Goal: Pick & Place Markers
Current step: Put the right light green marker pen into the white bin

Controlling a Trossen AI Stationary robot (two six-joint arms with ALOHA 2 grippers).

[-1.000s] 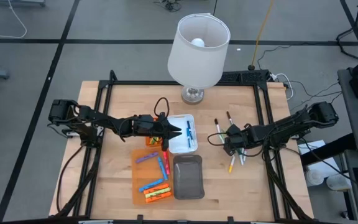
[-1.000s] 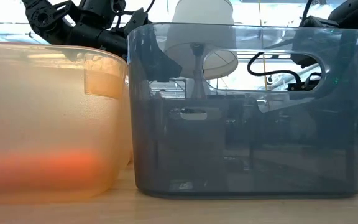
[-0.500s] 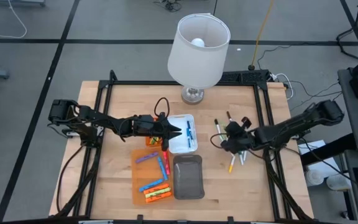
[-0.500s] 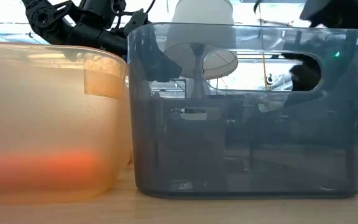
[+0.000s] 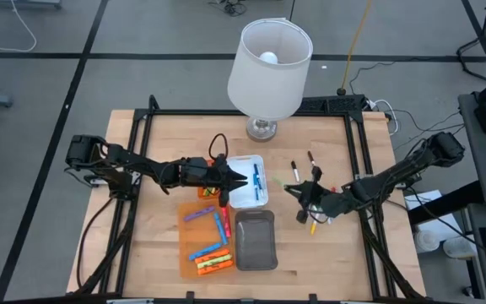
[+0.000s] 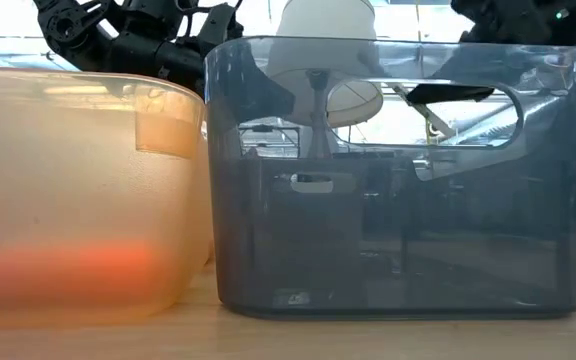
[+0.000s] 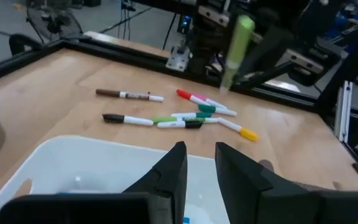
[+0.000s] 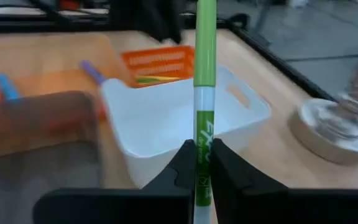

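counting the containers gives four: a white tray (image 5: 247,181), a grey tray (image 5: 256,240), a long orange tray (image 5: 202,241), and a small orange tray (image 8: 158,64) tucked mostly under the left arm. about nine loose markers (image 7: 185,116) lie in a scattered cluster on the bare wood of the table (image 5: 167,135) between the white tray and the right arm, as the left wrist view shows them. the white tray holds two blue markers (image 5: 256,178). the long orange tray holds a heap of markers in purple, blue, red, orange, yellow and green, too overlapped to count exactly. nothing can be made out inside the grey tray.

the right gripper (image 8: 198,163) is raised above the table just beside the white tray, its fingers clenched on a green marker (image 8: 204,74) that stands upright between them. the left gripper (image 7: 199,167) hangs over the white tray's edge, fingers nearly together with a narrow gap and grasping nothing. one white-shaded lamp (image 5: 270,72) stands at the table's far edge.
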